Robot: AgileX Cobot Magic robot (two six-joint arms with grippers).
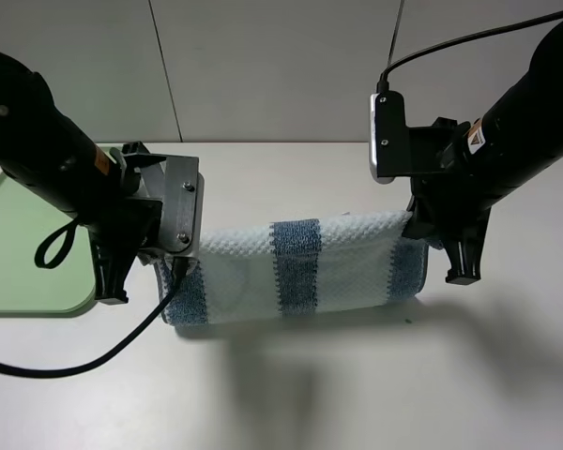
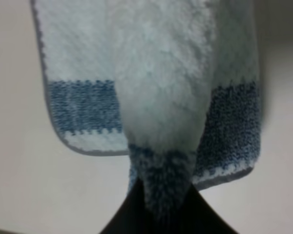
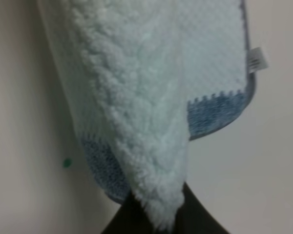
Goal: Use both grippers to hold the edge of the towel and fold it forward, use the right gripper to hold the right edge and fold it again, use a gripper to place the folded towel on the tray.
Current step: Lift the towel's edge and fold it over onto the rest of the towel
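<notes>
1. Left gripper [image 1: 172, 270]: I found its jaws pressed together on the left end of the towel [image 1: 296, 267]. In the left wrist view, the cloth narrowed to a dark blue-grey tuft pinched between the black fingers [image 2: 124, 222].
2. Right gripper [image 1: 415, 225]: I found its jaws likewise clamped on the right end of the towel. In the right wrist view, white pile tapered to a point between the two black fingers.
3. Between the two grippers, the towel hung stretched in a doubled, sagging band, with one dark stripe midway and a blue stripe just beside each gripper. I could not tell whether its lower fold touched the table [image 1: 375, 384].
4. Beyond the left gripper's fingertips, two layers hung side by side, each bordered by the thin grey hem [image 2: 41, 97].
5. Beyond the right gripper's fingertips, a small white tag [image 3: 258, 59] stuck out from the hem at a rounded corner.
6. The tray [image 1: 23, 239] lay flat on the table outboard of the left gripper, on the side away from the right gripper. It was partly covered by the left arm and apart from the towel.
7. A black cable [image 1: 84, 364] trailed from the left gripper across the table.
8. A small green speck [image 3: 67, 163] marked the table near the right gripper.
</notes>
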